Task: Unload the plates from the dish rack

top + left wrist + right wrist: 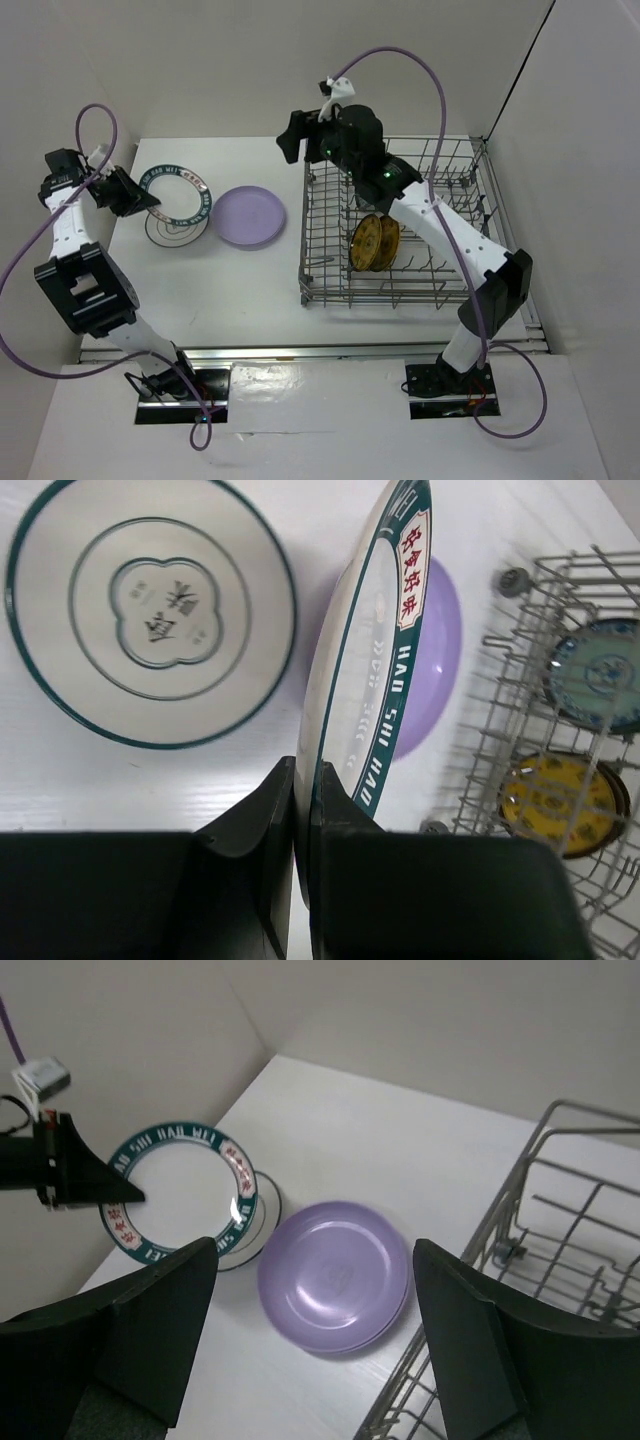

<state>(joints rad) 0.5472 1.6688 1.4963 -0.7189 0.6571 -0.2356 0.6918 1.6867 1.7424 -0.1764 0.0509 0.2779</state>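
My left gripper [138, 196] [305, 780] is shut on the rim of a white plate with a dark teal lettered rim [178, 190] [385, 630] [180, 1192]. It holds that plate tilted above a second white plate [175, 228] [150, 610] lying on the table. Two stacked lavender plates [251, 216] [335, 1275] [445, 650] lie beside them. Yellow-gold plates [375, 242] [560, 800] stand in the grey wire dish rack [330, 270] [560, 1250]. A teal plate [595, 675] also stands in the rack. My right gripper [297, 138] [315, 1248] is open and empty, high over the rack's far left corner.
White walls enclose the table at the back, left and right. The rack fills the right half of the table. The table's front edge [300, 350] runs just ahead of the arm bases.
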